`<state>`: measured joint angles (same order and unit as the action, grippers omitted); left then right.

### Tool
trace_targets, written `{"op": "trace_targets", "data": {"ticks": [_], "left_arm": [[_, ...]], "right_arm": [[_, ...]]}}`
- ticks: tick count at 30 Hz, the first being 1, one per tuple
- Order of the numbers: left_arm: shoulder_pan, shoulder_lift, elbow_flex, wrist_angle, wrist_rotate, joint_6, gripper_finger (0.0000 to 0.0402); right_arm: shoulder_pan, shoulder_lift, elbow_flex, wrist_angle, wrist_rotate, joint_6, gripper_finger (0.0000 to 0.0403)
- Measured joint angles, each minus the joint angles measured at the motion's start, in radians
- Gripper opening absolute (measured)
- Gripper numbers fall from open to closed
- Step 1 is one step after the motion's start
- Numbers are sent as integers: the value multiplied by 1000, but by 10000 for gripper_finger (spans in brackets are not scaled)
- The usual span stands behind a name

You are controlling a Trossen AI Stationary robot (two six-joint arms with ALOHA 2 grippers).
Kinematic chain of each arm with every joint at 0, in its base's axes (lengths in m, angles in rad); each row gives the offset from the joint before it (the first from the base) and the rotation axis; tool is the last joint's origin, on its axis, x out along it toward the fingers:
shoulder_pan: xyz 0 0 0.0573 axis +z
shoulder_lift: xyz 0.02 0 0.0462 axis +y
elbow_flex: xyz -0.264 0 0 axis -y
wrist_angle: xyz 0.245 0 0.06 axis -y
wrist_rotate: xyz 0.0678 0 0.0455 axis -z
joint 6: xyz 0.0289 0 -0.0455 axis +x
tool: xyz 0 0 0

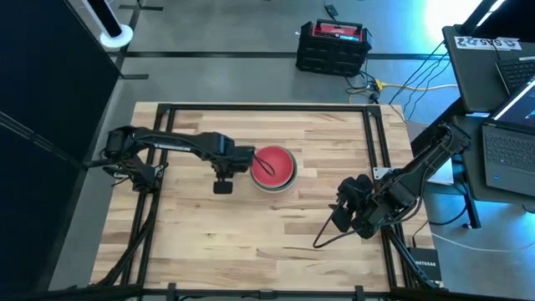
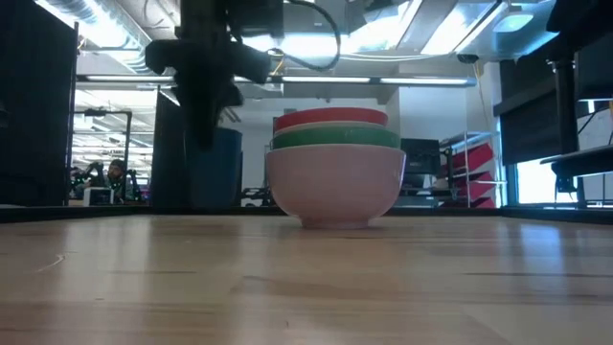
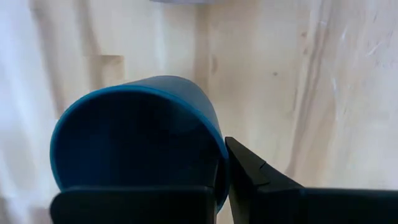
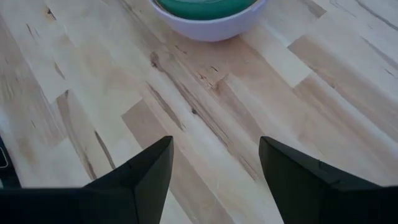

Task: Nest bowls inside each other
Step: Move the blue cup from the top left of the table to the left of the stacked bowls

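A red bowl sits nested in a green bowl, which sits in an off-white bowl standing on its foot at the table's middle. Just left of this stack, my left gripper points down and is shut on a blue bowl. My right gripper hangs open over the table's right near part, with nothing between its fingers. Its wrist view shows the stack's off-white bowl ahead of it. My left gripper pinches the blue bowl's wall at the rim, with one finger inside the bowl and the other finger outside. The fingers come from above, pointing down. The bowl hangs below them about upright, its hollow open to the wrist camera.
A black frame runs around the wooden tabletop. Bare wood lies in front of the stack and to its left. Beyond the table stand a black and red case on the floor and laptops at the right.
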<state>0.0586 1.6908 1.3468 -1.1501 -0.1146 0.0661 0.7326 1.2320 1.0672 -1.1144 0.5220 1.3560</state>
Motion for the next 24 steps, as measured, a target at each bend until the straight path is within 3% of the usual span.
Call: {"op": "trace_targets", "data": {"ticks": [24], "left_arm": [[-11,10,-94,89,56,17,0]], "right_arm": [[0,0,0,18,-24,0,223]]}}
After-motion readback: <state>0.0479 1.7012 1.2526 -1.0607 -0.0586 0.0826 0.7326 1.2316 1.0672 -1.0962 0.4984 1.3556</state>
